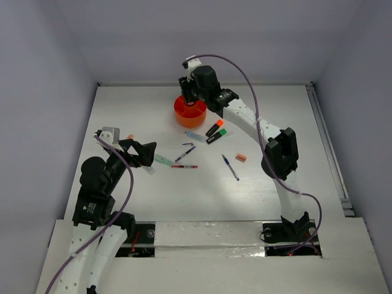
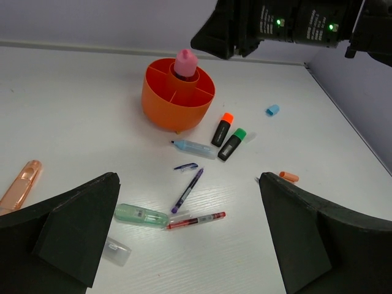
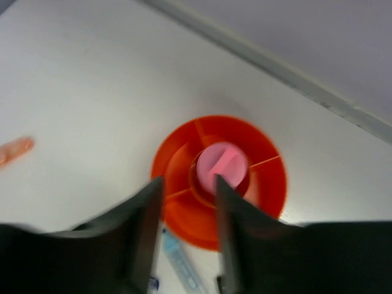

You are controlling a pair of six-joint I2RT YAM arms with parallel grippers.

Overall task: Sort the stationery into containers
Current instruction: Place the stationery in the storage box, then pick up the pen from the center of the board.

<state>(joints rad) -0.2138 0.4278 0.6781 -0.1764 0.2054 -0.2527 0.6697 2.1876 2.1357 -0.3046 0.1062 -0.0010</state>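
From above, the right gripper [image 1: 188, 96] is hanging over the orange cup [image 1: 190, 114] at twelve o'clock, and the left gripper [image 1: 147, 157] is gaping wide at nine. In the left wrist view, the pink piece [image 2: 185, 63] is standing in the cup's centre, with pens [image 2: 187, 191] lying at its six. In the right wrist view, the jaws are standing narrowly parted and empty.

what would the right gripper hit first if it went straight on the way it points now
Most likely the back wall, beyond the round orange plastic cup; depth is unclear.
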